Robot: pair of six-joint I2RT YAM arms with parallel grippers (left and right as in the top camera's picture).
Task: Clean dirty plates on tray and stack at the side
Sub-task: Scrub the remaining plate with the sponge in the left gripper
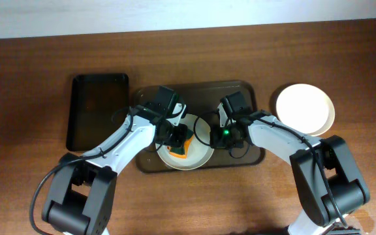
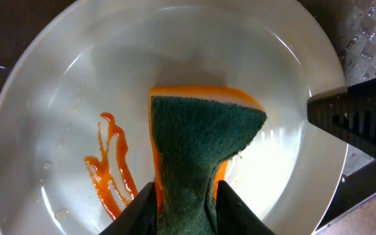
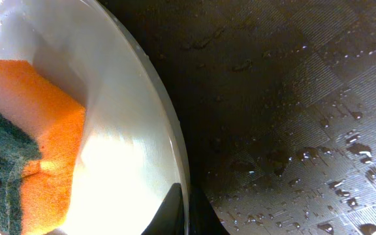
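A white plate [image 1: 201,156] lies on the brown tray [image 1: 240,88]. It carries an orange-brown sauce smear [image 2: 109,171]. My left gripper [image 2: 187,207] is shut on a green and orange sponge [image 2: 204,140] that presses on the plate [image 2: 57,98] beside the smear. My right gripper [image 3: 187,212] is shut on the plate's right rim [image 3: 165,124], one finger inside and one outside; the sponge also shows in the right wrist view [image 3: 38,124]. Clean white plates [image 1: 305,109] are stacked on the table to the right of the tray.
A smaller black tray [image 1: 96,111] lies left of the brown tray. The brown tray's surface [image 3: 305,98] is wet with water drops. The wooden table [image 1: 31,78] lies all around.
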